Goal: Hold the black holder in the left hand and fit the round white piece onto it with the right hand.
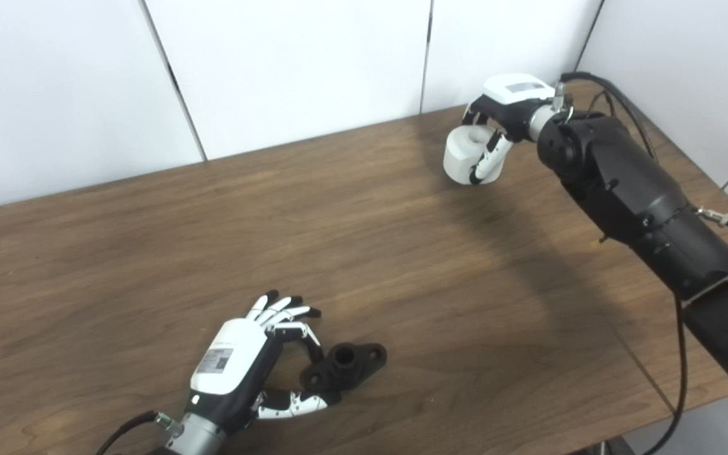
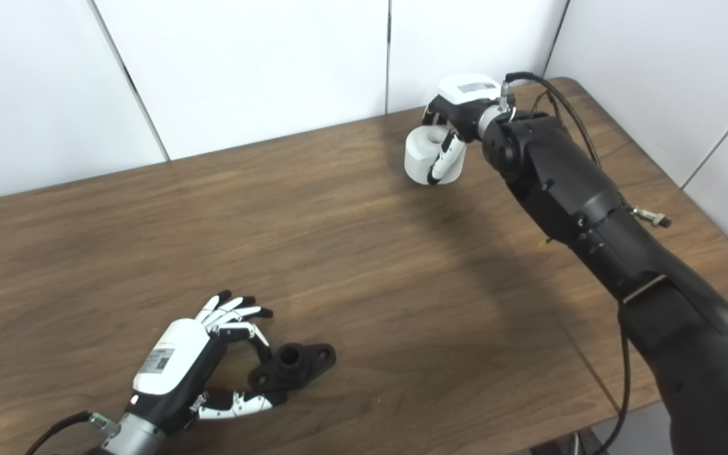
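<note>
Progress is judged to be early: the holder is already held, but the fitting is not finished. From the left eye view, the black holder (image 1: 345, 365) is seen lying flat on the wooden table (image 1: 149, 253) near the front edge, its short central tube pointing up between two flanges with holes. The left hand (image 1: 256, 360) is placed at the holder's left end, three fingers (image 1: 282, 313) spread apart above it and the thumb (image 1: 294, 403) reaching beneath the near flange; the thumb and index finger are closed on the flange, but the holder is taken as not yet lifted. Far off at the back right of the table, the round white piece (image 1: 468, 155) is clamped by the right hand (image 1: 497, 126), fingers curled around its side, and its central bore is visible from above. The two parts are well apart, so carrying the piece across and seating it on the tube are both judged to remain. From the right eye view, the same layout is given from slightly further right: more of the right forearm (image 2: 566, 189) and its cable is taken in, and the table's rounded far right corner, cut off in the other view, is shown. Whether the white piece rests on the table or is held just clear of it cannot be told from either view.
</note>
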Tool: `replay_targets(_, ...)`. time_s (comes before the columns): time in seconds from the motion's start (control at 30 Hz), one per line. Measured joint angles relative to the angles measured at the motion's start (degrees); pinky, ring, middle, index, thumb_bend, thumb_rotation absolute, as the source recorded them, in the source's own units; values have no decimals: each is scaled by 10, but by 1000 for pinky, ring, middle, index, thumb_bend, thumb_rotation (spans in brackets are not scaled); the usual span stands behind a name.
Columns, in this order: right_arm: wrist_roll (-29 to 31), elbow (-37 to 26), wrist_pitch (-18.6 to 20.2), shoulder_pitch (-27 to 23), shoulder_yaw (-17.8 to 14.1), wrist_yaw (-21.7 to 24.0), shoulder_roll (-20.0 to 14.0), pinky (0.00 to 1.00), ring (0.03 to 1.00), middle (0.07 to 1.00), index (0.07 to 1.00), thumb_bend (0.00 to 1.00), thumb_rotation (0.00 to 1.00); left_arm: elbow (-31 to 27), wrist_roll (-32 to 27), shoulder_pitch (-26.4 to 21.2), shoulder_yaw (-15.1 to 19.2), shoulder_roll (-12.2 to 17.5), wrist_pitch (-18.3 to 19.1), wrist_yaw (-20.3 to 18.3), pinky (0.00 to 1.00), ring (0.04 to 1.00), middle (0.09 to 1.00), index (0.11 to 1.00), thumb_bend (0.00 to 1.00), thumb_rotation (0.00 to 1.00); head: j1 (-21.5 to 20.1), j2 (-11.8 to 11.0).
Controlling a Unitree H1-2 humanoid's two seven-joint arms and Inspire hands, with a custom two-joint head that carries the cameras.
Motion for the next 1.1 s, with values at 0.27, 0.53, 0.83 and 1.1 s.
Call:
replay_targets(0.27,2,1,-19,3,-1,-33,0,1000,742,457,542,538,16,0,1,0,-1,0,0,0,1000,907,814,484,523,57,1,4)
replay_targets(0.53,1,17,-42,4,-1,-72,1,1000,737,501,473,531,0,-2,3,0,-1,-2,1,0,1000,905,810,484,524,58,2,5)
replay_targets(0.83,0,19,-44,5,0,-78,1,1000,730,487,486,532,1,-2,4,0,-2,-3,1,0,1000,909,806,484,523,58,4,4)
replay_targets(1.1,-2,-2,-45,16,-1,-79,0,1000,726,487,487,532,2,-2,8,-1,-2,-6,3,0,1000,909,804,484,524,58,8,4)
